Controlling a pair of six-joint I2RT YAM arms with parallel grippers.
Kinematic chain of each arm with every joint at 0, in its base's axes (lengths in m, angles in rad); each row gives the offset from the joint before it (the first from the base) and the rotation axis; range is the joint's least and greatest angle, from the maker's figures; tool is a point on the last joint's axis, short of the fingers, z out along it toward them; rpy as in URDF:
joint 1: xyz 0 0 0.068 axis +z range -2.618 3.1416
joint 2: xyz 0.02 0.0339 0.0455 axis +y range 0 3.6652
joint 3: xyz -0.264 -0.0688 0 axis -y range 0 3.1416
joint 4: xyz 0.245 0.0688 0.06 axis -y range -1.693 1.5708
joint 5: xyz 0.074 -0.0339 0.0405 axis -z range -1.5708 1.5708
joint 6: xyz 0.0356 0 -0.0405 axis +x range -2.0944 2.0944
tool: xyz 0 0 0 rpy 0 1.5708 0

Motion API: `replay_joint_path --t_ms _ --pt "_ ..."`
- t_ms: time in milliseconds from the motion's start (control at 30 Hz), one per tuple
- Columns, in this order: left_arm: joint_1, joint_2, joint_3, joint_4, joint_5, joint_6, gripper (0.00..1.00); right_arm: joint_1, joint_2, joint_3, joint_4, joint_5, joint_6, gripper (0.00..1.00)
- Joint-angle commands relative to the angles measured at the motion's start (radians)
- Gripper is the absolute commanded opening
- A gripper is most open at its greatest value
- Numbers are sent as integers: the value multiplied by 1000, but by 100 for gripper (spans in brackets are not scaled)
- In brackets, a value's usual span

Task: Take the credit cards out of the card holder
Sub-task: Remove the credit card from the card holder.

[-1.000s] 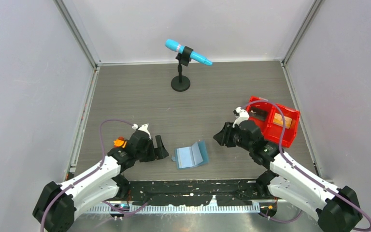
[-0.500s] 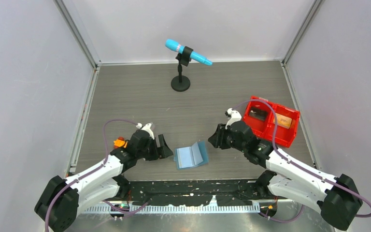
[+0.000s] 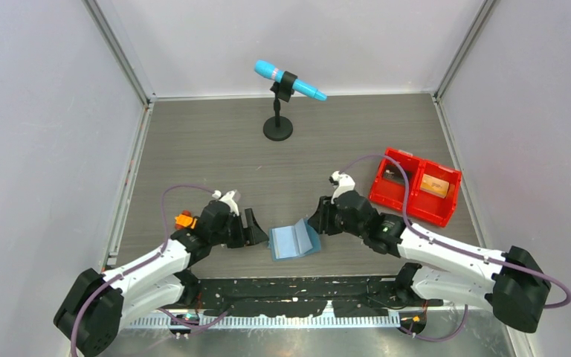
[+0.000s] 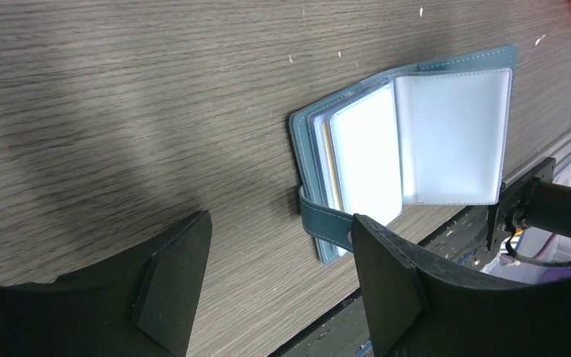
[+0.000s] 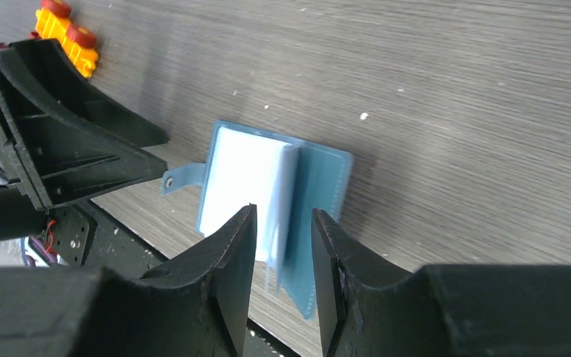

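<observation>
- near the front edge of the bench (image 3: 215, 149), the card holder (image 3: 294, 239) lies open, pale pockets (image 4: 453, 134) up, its strap (image 4: 326, 223) pointing to 9 o'clock.
- at its 9 o'clock i see the left end effector (image 3: 256, 227), jaws spread wide, gripping nothing.
- at its 2 o'clock the right end effector (image 3: 316, 223) shows a narrow gap, nothing clamped, tips over the raised pocket leaves.
- a gold edge of a credit card (image 4: 327, 160) shows between pockets.
</observation>
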Motion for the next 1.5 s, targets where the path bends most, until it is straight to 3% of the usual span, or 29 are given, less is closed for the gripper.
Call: replay_joint_path --t_ms 0,400,733,1000,1333,1467 --pt "4 9 -28 5 33 -1 71 83 69 68 88 79 39 41" --pt "5 35 -42 70 91 -3 69 286 310 203 125 155 66 44" --pt "4 -32 -47 71 120 -12 83 324 425 251 53 251 84 57" --pt "-4 -14 -57 95 120 -12 86 332 436 234 37 285 101 63" --pt "-25 59 -41 120 86 -12 79 342 462 222 37 301 116 69" --pt "-28 75 -39 127 76 -13 70 342 467 220 38 308 121 70"
